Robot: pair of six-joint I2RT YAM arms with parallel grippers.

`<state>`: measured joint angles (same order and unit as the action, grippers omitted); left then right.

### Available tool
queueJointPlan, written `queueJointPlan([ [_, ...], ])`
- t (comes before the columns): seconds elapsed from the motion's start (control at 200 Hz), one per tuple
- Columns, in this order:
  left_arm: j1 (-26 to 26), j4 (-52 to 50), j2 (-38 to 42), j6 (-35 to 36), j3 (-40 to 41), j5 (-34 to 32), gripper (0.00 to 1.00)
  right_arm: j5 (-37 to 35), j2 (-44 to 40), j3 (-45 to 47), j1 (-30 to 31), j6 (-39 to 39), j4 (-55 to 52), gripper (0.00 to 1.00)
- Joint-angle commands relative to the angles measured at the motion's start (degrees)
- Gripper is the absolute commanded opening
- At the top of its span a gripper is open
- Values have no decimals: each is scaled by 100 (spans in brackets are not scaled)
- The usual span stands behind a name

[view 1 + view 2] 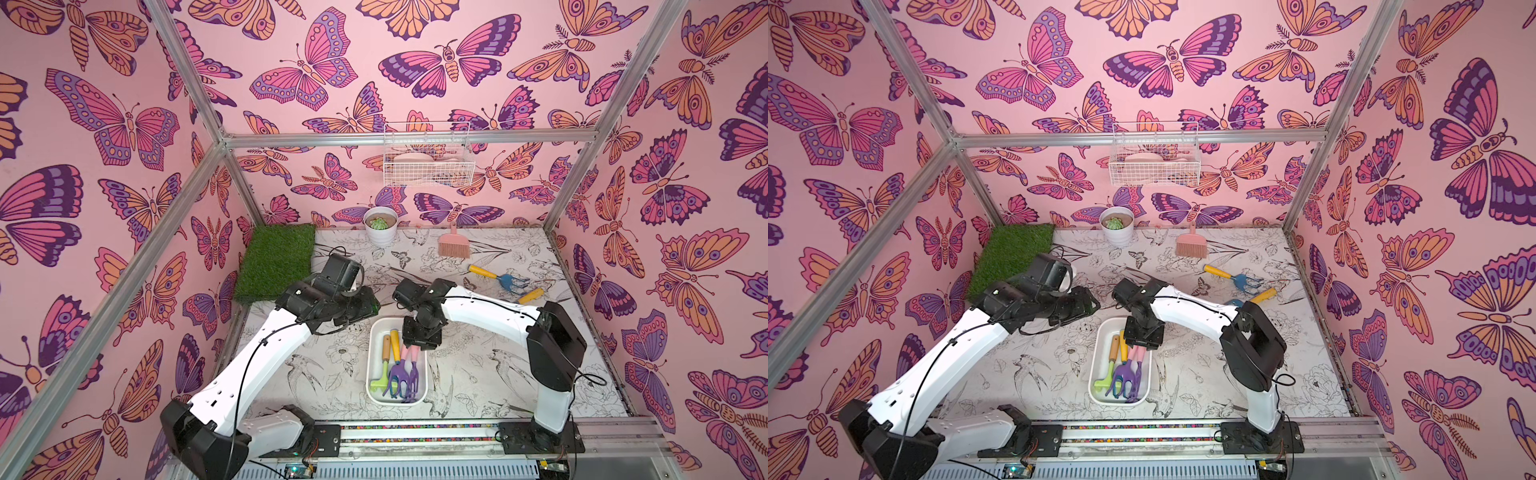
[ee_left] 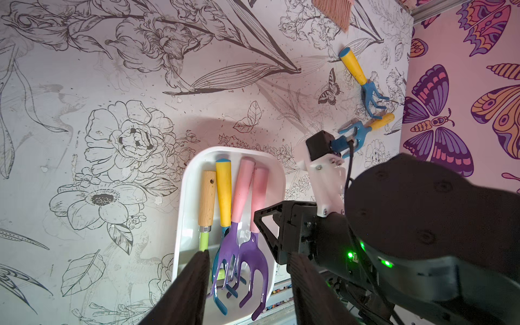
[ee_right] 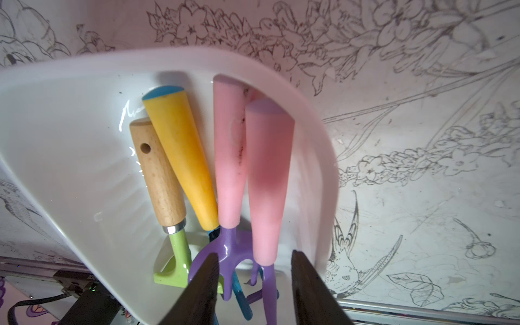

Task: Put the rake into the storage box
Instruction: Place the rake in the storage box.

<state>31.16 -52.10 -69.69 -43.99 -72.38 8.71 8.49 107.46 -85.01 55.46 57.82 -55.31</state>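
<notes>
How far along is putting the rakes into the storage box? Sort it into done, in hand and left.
Done: four tools lie in the storage box, two pink-handled rakes among them. In hand: nothing; the right gripper hangs open over one pink handle, and the left gripper is open and empty. Left: two yellow-handled rakes lie on the table outside the box.

No legible text, label, brand or number in any view. Storage box (image 2: 187, 202) is plain white, with no marking visible. Tool handles (image 3: 180, 157) show no lettering. Walls (image 1: 374, 62) carry a butterfly print and the tabletop (image 1: 478, 374) a floral line drawing: pictures only, no characters. Any print on the arm housings or on the boards along the front rail is too small to read.
</notes>
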Motion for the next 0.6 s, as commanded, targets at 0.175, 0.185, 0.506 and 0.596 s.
queueJointPlan([
  [0.175,30,37,-138,56,-224,-54,52,-1423,-1204,-481,0,-997,-507,45],
  [0.185,24,41,-151,57,-246,-54,52,-1489,-1259,-468,0,-1026,-494,45],
  [0.506,31,60,-396,92,-538,-176,53,-3049,-2948,162,-586,-2073,107,59],
  [0.596,30,86,-564,126,-626,-179,53,-2952,-3139,265,-1008,-2223,227,62],
])
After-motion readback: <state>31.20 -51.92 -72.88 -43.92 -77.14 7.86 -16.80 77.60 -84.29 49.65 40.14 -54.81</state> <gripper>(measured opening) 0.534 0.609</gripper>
